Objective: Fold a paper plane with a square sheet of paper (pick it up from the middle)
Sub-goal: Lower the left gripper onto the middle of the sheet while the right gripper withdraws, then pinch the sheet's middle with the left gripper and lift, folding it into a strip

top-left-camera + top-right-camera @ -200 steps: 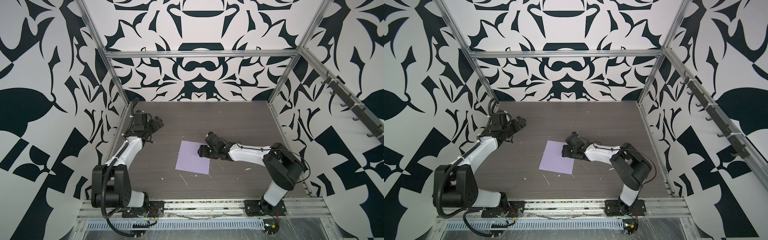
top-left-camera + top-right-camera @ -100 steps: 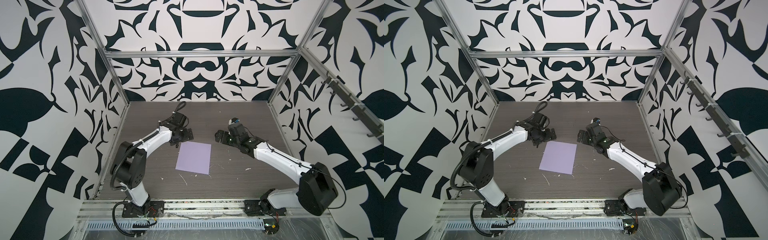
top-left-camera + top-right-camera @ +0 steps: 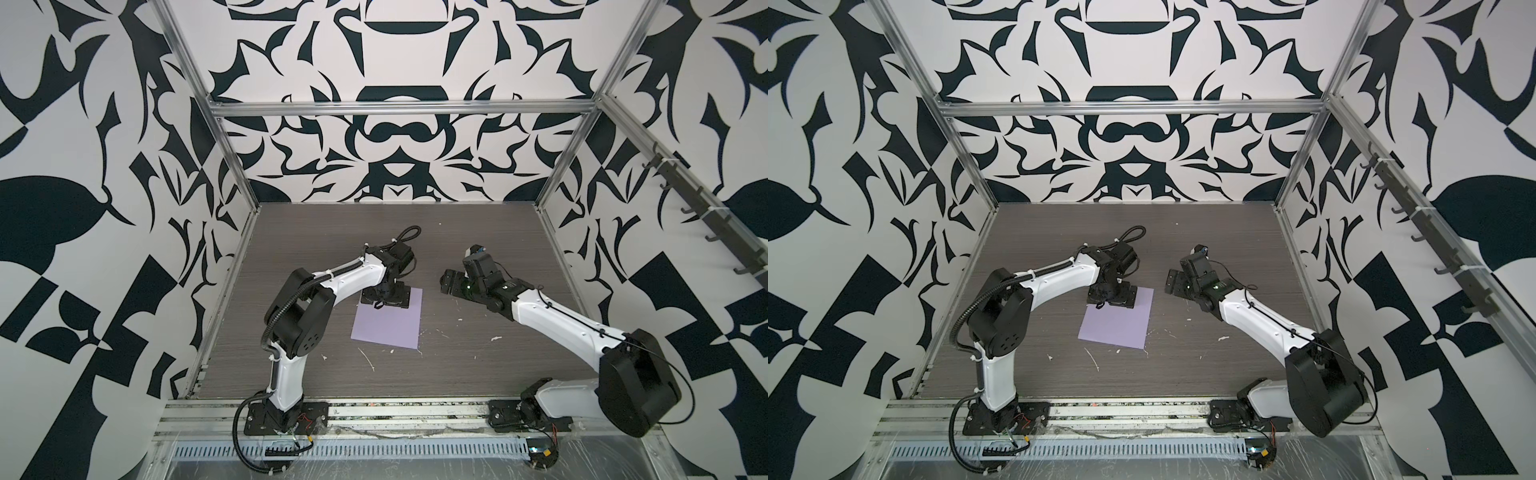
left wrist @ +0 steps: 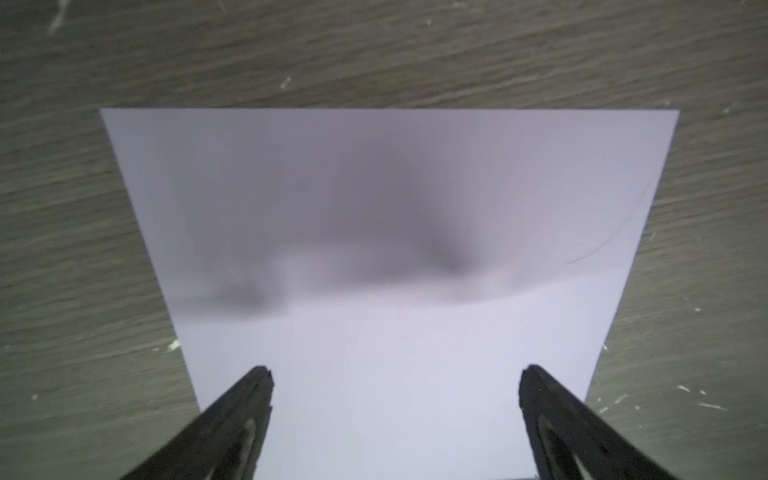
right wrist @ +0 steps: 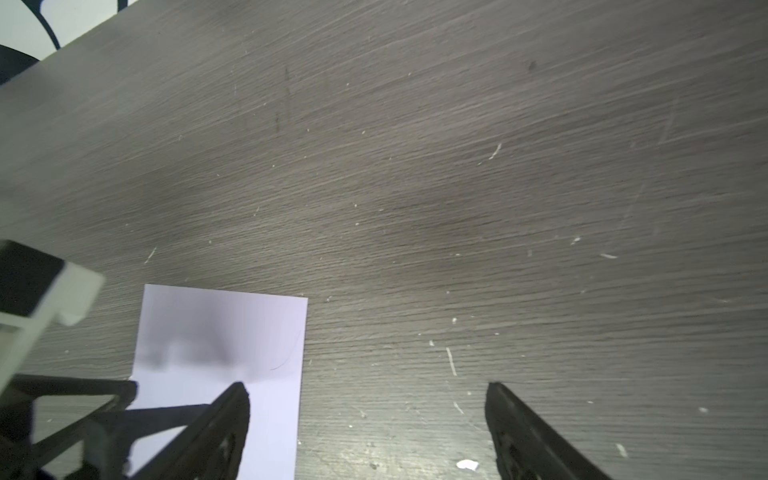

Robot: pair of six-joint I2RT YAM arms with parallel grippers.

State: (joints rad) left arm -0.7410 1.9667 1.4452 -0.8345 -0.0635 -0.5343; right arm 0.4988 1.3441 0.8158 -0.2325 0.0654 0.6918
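Swinging the left gripper (image 3: 384,300) in over the far edge of the paper (image 3: 388,326), jaws spread; pulling the right gripper (image 3: 451,284) clear to the right, jaws spread too. Lying flat on the table (image 3: 478,249), unfolded, pickup likely next.

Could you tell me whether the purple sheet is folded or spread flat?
Spread flat: the square sheet of paper lies as a single layer on the table, edges straight, no crease showing.
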